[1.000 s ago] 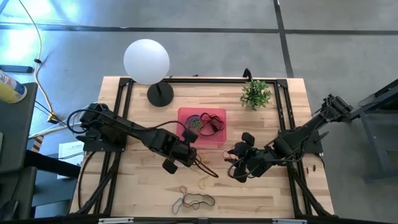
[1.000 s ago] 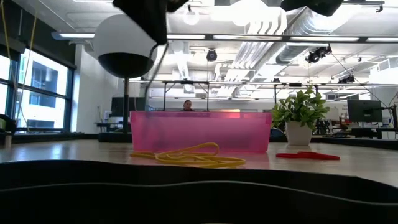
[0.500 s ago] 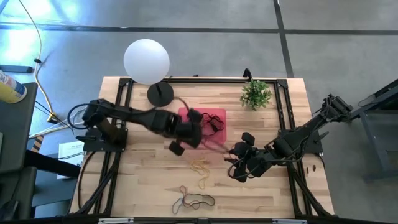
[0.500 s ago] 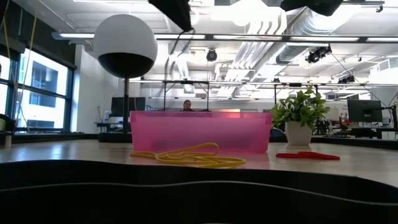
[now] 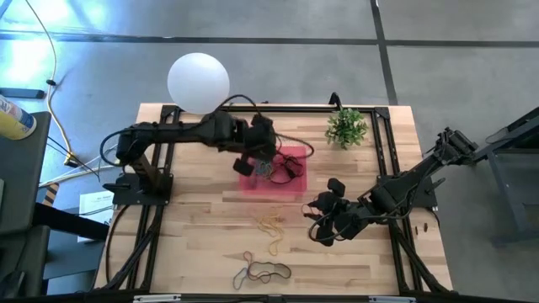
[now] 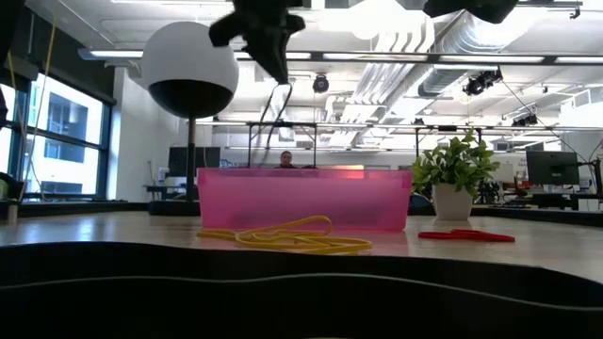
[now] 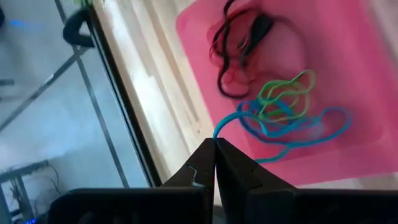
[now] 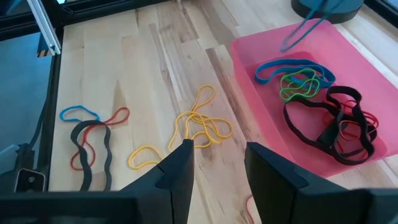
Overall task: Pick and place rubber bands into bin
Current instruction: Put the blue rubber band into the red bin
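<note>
Partly done: bin (image 5: 290,183) already holds black, red, green bands; left gripper (image 7: 215,147) over it, pinched on blue band (image 7: 280,127) w/ far end hanging above bin; right gripper (image 8: 216,163) idle, part-open, empty; yellow bands (image 5: 270,224) + mixed cluster (image 5: 263,270) left on table (image 5: 194,252).

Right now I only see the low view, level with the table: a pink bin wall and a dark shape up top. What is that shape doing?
Observer: That is the left gripper, above the bin. Its fingers are shut on a blue rubber band that dangles above the bin.
Visitor: Is anything inside already?
Observer: Yes, a green band and tangled black bands lie on its floor.
Visitor: And the other arm?
Observer: The right gripper hovers open over the table, beside the yellow bands.
</note>
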`<control>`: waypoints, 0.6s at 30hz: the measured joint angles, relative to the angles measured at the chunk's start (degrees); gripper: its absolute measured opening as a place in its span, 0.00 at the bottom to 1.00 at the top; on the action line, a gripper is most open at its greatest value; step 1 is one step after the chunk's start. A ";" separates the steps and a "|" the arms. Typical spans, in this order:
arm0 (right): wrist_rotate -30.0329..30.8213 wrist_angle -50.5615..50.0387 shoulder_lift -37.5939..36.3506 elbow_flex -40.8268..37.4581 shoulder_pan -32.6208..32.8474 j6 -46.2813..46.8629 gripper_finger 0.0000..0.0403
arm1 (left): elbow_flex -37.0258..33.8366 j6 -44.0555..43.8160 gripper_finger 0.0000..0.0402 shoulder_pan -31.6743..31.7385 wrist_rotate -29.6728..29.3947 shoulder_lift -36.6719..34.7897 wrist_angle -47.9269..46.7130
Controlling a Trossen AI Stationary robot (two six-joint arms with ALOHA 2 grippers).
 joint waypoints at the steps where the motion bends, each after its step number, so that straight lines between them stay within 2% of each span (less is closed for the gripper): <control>1: 0.26 -0.04 0.00 0.00 0.00 -0.02 0.33 | -0.47 0.41 0.00 0.86 0.27 0.00 0.22; 9: 0.56 -0.29 0.00 0.00 -0.04 -0.68 0.33 | -6.85 1.04 0.00 6.00 3.86 0.00 4.96; 18: 1.29 -1.26 0.00 0.00 -0.07 -1.11 0.33 | -17.26 1.00 0.00 6.98 6.67 0.02 13.03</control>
